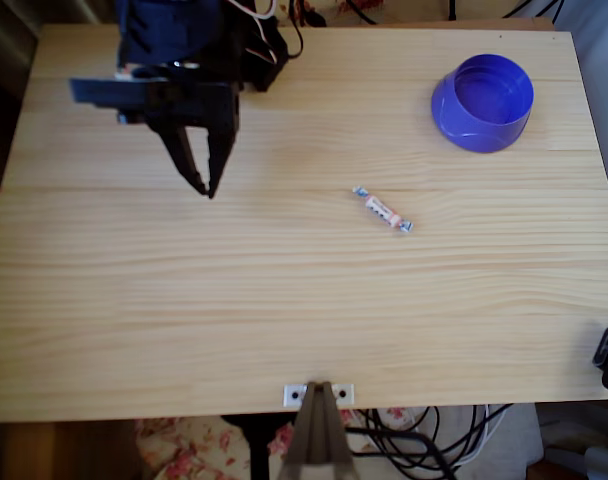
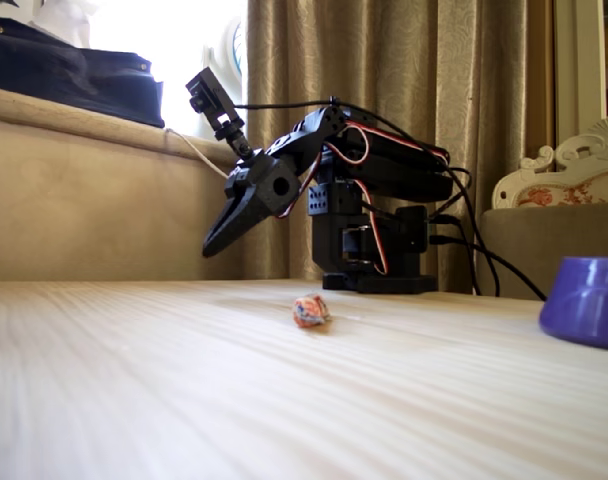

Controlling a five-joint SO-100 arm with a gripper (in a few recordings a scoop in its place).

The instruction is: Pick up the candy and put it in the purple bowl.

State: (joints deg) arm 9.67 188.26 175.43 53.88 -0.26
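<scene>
reaching for the candy

hovering empty above the bench (image 1: 284, 330), pincer (image 1: 201, 180) fully closed, tips together. candy (image 1: 382, 209) lying loose near centre in the overhead view, at 3 o'clock from the pincer, well apart; purple bowl (image 1: 484, 102) at 2 o'clock from it. best opened wide, turned across the wrapper's narrow middle, lowered straight.

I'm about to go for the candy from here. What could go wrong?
1. The candy is small, thin and flat on the table; the gripper may scrape wood or push it away instead of gripping.
2. It lies diagonally in the overhead view, so fingers closing along its length could slip off a twisted end.
3. The purple bowl sits near the table's far corner; a clumsy release might tip it or miss.
</scene>
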